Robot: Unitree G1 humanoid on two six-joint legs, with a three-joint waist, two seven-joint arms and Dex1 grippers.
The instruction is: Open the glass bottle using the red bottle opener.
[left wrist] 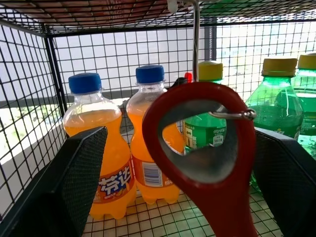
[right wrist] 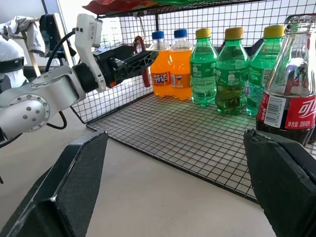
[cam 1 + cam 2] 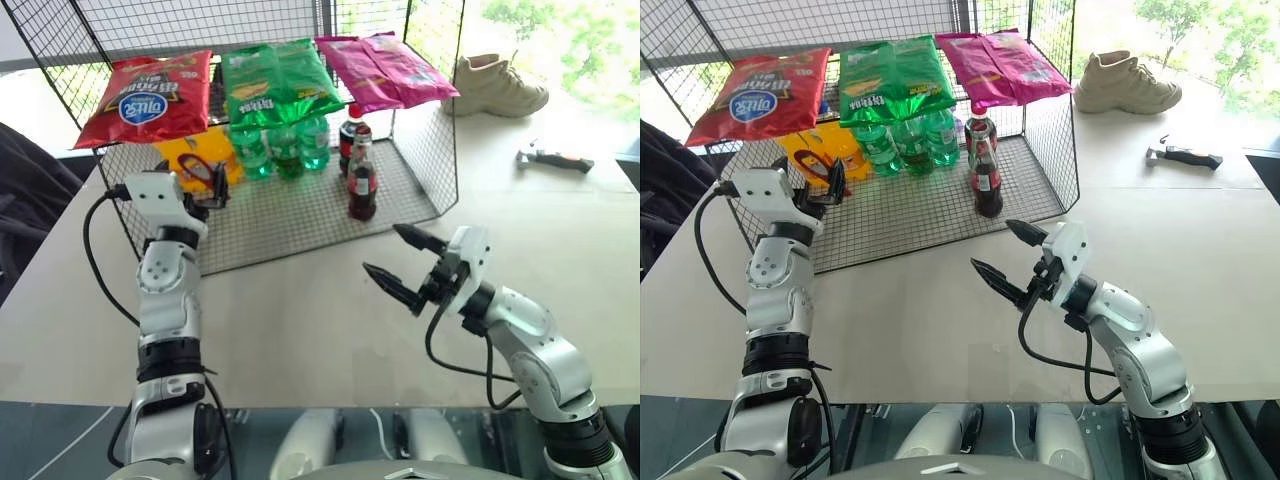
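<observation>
You are looking at the glass bottle [image 3: 361, 182] standing upright near the front edge of the wire shelf [image 3: 290, 225], its dark drink and red label showing. The red bottle opener [image 1: 207, 163] is hanging ring-up from a hook, silvery metal lining its oval head.

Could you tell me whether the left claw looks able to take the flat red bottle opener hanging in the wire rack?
Probably yes: the left claw is open, and the flat red bottle opener hangs between its fingers, nothing intervening.
</observation>
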